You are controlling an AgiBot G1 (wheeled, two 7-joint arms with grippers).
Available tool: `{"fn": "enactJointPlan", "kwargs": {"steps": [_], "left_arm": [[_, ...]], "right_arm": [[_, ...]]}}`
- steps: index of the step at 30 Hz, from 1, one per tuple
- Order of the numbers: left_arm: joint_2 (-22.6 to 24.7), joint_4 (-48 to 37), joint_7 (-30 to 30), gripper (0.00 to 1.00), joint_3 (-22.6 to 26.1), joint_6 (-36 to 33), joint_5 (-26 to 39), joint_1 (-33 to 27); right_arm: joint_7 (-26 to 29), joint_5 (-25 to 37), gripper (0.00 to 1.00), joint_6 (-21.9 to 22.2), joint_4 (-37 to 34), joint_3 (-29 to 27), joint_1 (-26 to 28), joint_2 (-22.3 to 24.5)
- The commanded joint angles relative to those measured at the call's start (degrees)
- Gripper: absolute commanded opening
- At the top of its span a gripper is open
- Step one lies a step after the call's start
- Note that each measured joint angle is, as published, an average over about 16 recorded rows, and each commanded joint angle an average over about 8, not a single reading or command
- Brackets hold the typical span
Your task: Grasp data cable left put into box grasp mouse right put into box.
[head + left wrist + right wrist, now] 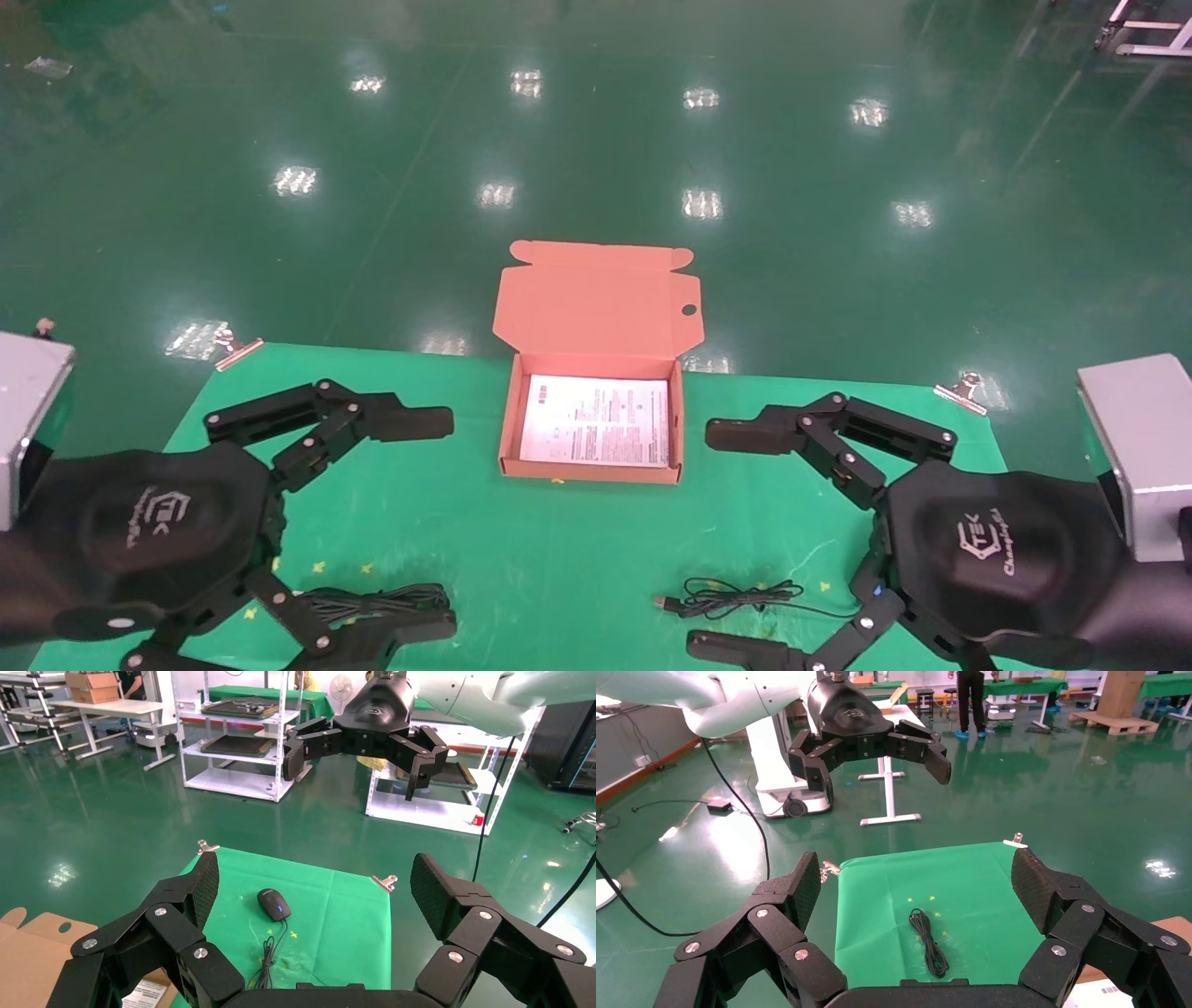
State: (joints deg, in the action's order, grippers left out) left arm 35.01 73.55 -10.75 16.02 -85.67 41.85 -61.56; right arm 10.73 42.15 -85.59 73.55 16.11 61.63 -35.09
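The salmon-orange box (pixel 507 438) stands open at the table's middle back, its lid (pixel 596 303) raised and a white printed sheet (pixel 596 421) inside. The data cable (pixel 358 603), a black bundle, lies at the front left, partly under my left gripper (pixel 428 522), which hovers open and empty. The cable shows whole in the right wrist view (pixel 928 941). The mouse (pixel 273 904) lies at the front right; in the head view only its cord (pixel 736 596) and USB plug (pixel 663 604) show. My right gripper (pixel 717 539) hovers open and empty above it.
A green cloth (pixel 559 559) covers the table, held by metal clips (pixel 237 349) (pixel 959 391) at its back corners. A glossy green floor lies beyond. White shelving racks (pixel 239 734) stand far off.
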Motion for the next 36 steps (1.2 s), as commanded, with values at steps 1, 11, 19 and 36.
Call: {"fn": "enactJointPlan", "kwargs": {"steps": [1,11,19,36], "left_arm": [[0.0,0.0,0.0,1.0,0.0,0.0,0.0,0.0],[0.06,-0.1,0.01,1.0,0.14,0.07,0.21,-0.12],[-0.21,-0.16,-0.1,1.0,0.5,-0.17,1.16,-0.36],[0.74,-1.25,-5.24,1.0,7.62,-2.66,14.16,-7.96]], "right_arm": [[0.0,0.0,1.0,0.0,0.0,0.0,0.0,0.0],[0.0,-0.04,1.0,-0.01,0.0,-0.01,-0.01,0.01],[-0.04,0.05,1.0,0.19,-0.17,-0.15,0.11,0.23],[-4.21,16.46,1.0,-3.2,3.44,5.66,10.24,1.73]]}}
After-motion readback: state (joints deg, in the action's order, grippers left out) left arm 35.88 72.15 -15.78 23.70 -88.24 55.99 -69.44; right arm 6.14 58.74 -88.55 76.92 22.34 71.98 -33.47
